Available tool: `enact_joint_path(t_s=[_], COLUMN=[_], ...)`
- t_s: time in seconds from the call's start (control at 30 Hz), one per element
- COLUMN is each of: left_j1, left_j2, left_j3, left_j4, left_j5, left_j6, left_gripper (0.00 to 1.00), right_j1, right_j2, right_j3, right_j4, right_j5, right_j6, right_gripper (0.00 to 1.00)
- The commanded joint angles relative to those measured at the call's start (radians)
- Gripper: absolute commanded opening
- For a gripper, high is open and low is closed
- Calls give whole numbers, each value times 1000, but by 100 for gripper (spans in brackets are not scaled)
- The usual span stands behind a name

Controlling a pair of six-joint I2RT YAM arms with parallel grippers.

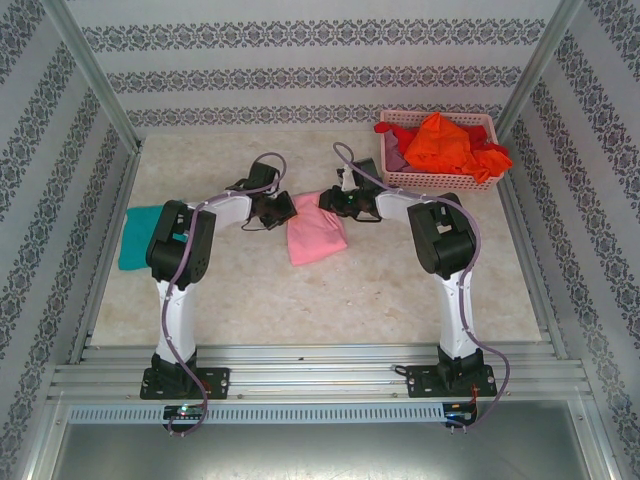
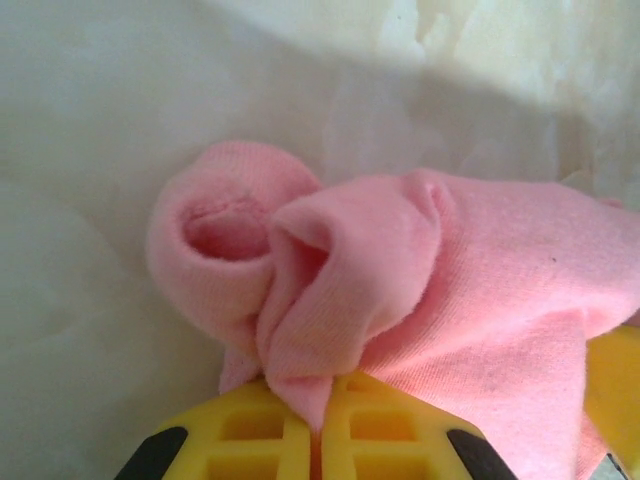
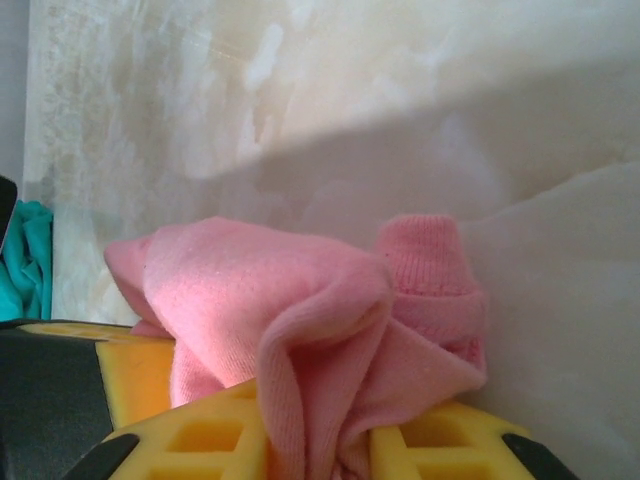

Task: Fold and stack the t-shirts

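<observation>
Pale marbled tabletop [image 1: 400,290], boxed in by striped patterned walls and a metal frame. Near the middle, a little toward the back, a light pink t-shirt [image 1: 315,240] folded into a small oblong, mostly flat on the surface, lifted only along its far edge. Gripped there at both far corners. Left corner bunched into a peak and clamped tight between the yellow fingers of the left gripper [image 2: 320,425], no gap between them beyond the cloth itself. Right corner gathered the same way and nipped by the right gripper [image 3: 310,445], pink cloth spilling over its yellow fingers. A ribbed sleeve cuff [image 2: 215,225] rolled up just beside the pinch in each wrist view. From above, both grippers low over the table, facing each other across that far edge. Well apart to the left, by the table's edge, a teal t-shirt [image 1: 138,237] lying flat, partly behind the left arm. At the back right corner, a pink lattice basket [image 1: 440,181] heaped with an orange t-shirt [image 1: 440,142] on top, a red t-shirt [image 1: 395,130] behind it and a mauve t-shirt [image 1: 395,158] at its left side.
</observation>
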Motion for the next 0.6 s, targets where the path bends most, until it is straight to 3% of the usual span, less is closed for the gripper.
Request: enact_joint_path(t_s=[0.0,0.1,0.33,0.47,0.57], left_j1=[42,76,188,232,242], left_j2=[-40,-75,-167,-217,-265], left_j3=[-55,-77,-128,-152,-186], left_j4=[-20,-80,-240,-290,-287], left_j5=[-7,3,15,-17,-50], left_j6=[46,119,284,348,359], left_gripper=[6,6,8,14,25], right_j1=[43,82,215,269,269], right_j2=[3,3,34,67,71], right_j3=[-44,-78,-47,1,27], right_j4=[99,192,278,292,291], right_j5=[-36,13,145,204,192], right_j6=[80,162,265,297,294], right_gripper=[22,28,24,26,36])
